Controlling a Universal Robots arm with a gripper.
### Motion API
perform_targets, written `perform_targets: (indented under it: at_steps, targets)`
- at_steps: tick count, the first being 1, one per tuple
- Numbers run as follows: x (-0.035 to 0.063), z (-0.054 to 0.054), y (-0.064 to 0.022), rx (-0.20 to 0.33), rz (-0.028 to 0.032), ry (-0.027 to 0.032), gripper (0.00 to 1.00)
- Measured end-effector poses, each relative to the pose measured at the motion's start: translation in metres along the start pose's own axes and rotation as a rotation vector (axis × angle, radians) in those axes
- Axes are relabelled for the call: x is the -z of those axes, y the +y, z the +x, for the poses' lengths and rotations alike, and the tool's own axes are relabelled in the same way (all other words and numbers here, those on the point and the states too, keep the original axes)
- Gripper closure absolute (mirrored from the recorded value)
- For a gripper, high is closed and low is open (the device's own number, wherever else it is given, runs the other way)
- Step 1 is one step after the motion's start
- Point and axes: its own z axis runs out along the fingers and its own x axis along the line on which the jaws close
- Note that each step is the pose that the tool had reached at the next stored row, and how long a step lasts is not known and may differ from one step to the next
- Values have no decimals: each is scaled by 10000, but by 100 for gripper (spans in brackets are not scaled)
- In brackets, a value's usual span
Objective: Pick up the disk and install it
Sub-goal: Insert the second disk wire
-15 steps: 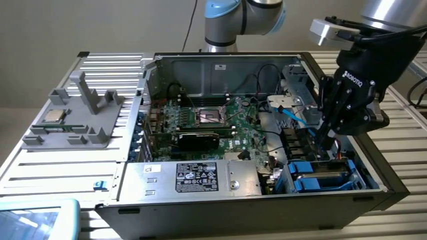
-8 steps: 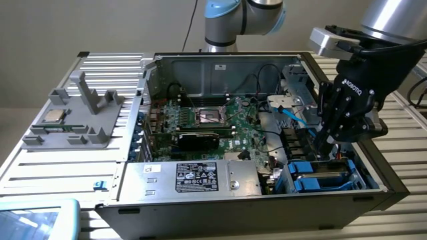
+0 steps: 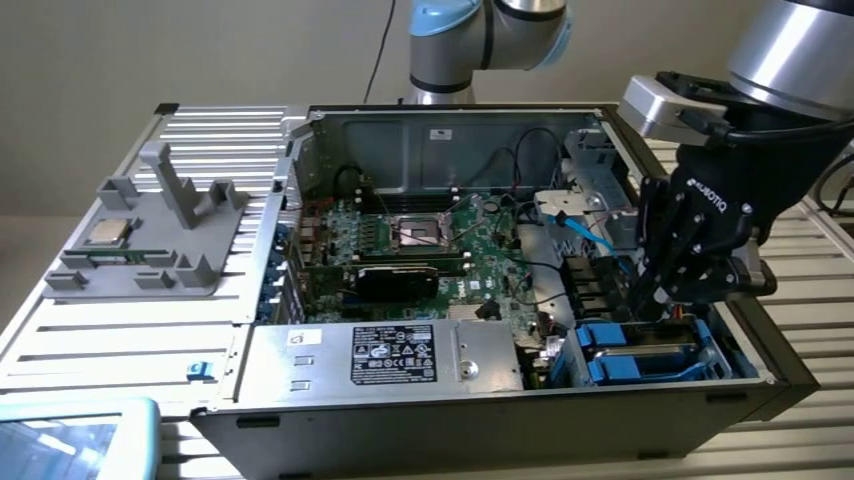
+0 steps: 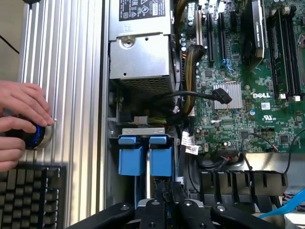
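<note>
Fingertips of the gripper (image 4: pixel 167 202) sit drawn nearly together low in the wrist view, right at the edge of the blue-railed bay; whether they actually pinch anything I cannot tell, since the tips are hidden among the blue plastic. Just beyond them stand two blue plastic carriers (image 4: pixel 145 155) side by side in the drive cage, and the disk (image 3: pixel 641 355) appears to be seated there, its blue rails down in the bay at the chassis corner on the exterior view's right; its labelled face is not visible, so which carrier holds it is unclear. The gripper (image 3: pixel 667 295) points straight down over that bay, probably because the drive slides in vertically along its rails. Further out lies the large silver box with black label (image 3: pixel 387 355), and past it the green motherboard (image 3: pixel 427 235), with black cables looping between them. To the side of the case, on a ribbed metal table (image 4: pixel 66 71), a person's hand (image 4: pixel 21 119) rests on a round knob beside a keyboard (image 4: pixel 31 195). Farthest off, on the exterior view's left, a grey fixture (image 3: pixel 154 235) carries a small square chip (image 3: pixel 110 232).
</note>
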Motion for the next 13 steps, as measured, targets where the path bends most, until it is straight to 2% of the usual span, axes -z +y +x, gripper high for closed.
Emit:
perform_targets:
  at_steps: [3, 5, 7, 9, 11, 13]
  targets:
    - [-27, 3, 5, 3, 43, -110, 84]
    - [-32, 5, 14, 0, 104, -161, 84]
    - [-37, 14, 17, 4, 120, -197, 84]
    - [-44, 35, 19, 9, 150, -282, 84]
    - [-48, 50, 18, 10, 243, -367, 84]
    - [-50, 59, 19, 6, 334, -422, 84]
